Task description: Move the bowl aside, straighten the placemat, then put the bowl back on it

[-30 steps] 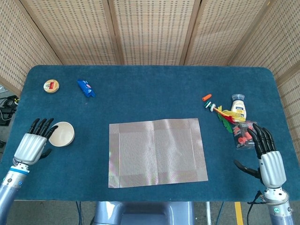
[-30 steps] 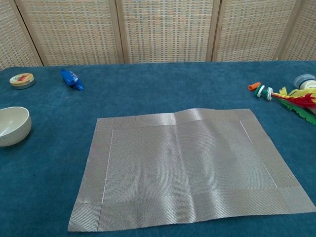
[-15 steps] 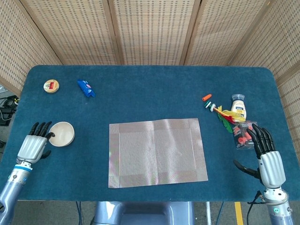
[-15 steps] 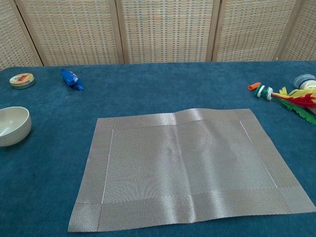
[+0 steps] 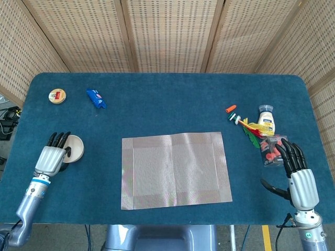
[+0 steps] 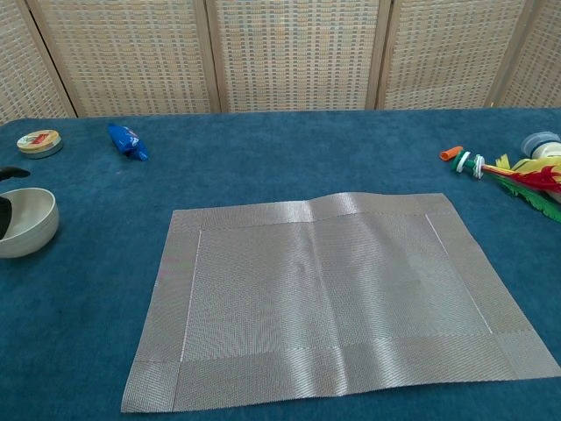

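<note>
Deep blue felt-like cloth covers the table [image 5: 167, 99] in the head view, with woven cane screens standing behind it. At the centre lies the placemat [image 5: 175, 170], a flat rectangle of shiny silver-grey weave with a lighter border band. Its long axis runs left to right, nearly square to the table edge, tilted only slightly. Well to its left sits the bowl [image 5: 75, 148], small, round and cream, off the mat on bare cloth. The left hand [image 5: 52, 157] covers the bowl's left side, its dark fingertips [image 5: 58, 137] lying over the rim; whether it actually grips the bowl cannot be told. The right hand [image 5: 298, 170] hovers near the right front edge, fingers extended and a little apart, thumb out to the side, holding nothing. Just beyond it are a clear packet with red pieces [image 5: 272, 150], a feathered toy [image 5: 251, 129], a small squat bottle [image 5: 266, 119] and an orange cap [image 5: 230, 109]. Far left are a round tin [image 5: 57, 95] and a crumpled blue wrapper [image 5: 96, 98].

In the chest view, the placemat [image 6: 329, 298] fills the foreground, its weave fine and ribbed, with a low ridge raised at the middle of its far edge. The bowl [image 6: 28, 224] stands upright at the left edge, a dark fingertip showing against its inner left side. The tin [image 6: 39, 142], wrapper [image 6: 127, 142] and feathered toy [image 6: 526, 182] lie farther back.
</note>
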Controlling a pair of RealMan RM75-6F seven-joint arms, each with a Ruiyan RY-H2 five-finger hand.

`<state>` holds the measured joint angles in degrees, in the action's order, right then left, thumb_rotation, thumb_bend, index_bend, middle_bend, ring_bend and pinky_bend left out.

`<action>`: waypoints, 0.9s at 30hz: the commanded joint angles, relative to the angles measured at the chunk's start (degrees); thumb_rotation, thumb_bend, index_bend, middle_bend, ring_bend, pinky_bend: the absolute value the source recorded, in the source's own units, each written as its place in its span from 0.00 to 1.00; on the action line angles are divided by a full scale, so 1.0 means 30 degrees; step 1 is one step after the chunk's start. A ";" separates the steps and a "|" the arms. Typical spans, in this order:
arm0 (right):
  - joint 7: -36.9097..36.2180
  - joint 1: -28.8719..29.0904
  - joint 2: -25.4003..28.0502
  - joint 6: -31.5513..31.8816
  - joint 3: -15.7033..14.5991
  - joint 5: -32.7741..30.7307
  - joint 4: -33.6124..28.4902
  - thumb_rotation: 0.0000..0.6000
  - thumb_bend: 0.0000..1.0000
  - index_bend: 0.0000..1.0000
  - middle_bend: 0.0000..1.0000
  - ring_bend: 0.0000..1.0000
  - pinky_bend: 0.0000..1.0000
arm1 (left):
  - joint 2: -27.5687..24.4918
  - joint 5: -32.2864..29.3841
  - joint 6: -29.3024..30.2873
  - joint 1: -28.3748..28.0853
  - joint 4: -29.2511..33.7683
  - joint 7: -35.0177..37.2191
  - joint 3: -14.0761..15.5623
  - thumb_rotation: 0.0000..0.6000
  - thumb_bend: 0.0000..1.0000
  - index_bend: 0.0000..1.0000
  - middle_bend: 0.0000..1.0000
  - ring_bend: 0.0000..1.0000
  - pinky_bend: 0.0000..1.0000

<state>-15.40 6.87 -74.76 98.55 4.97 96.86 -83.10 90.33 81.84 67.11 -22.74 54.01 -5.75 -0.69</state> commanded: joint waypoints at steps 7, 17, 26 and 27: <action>-0.0026 -0.0008 0.0025 0.0039 -0.0007 0.0041 -0.0025 1.00 0.26 0.08 0.00 0.00 0.00 | 0.0107 0.0172 0.0152 0.0011 -0.0064 -0.0146 -0.0089 1.00 0.29 0.67 0.00 0.00 0.00; 0.0017 -0.0048 0.0036 0.0170 -0.0039 0.0160 -0.0073 1.00 0.26 0.08 0.00 0.00 0.00 | -0.0014 0.0253 0.0105 0.0052 0.0125 -0.0126 -0.0130 1.00 0.35 0.67 0.00 0.00 0.00; -0.0012 -0.0029 0.0029 0.0117 -0.0020 0.0110 -0.0066 1.00 0.26 0.08 0.00 0.00 0.00 | -0.0616 0.0820 0.0616 -0.0112 0.1323 -0.0223 -0.0170 1.00 0.35 0.67 0.00 0.00 0.00; -0.0015 -0.0027 0.0030 0.0120 -0.0013 0.0104 -0.0070 1.00 0.26 0.08 0.00 0.00 0.00 | -0.0736 0.1001 0.0752 -0.0196 0.1664 -0.0338 -0.0175 1.00 0.35 0.67 0.00 0.00 0.00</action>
<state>-15.45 6.78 -74.67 98.91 4.93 97.17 -83.31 88.90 84.01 68.67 -22.98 57.51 -6.32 -1.18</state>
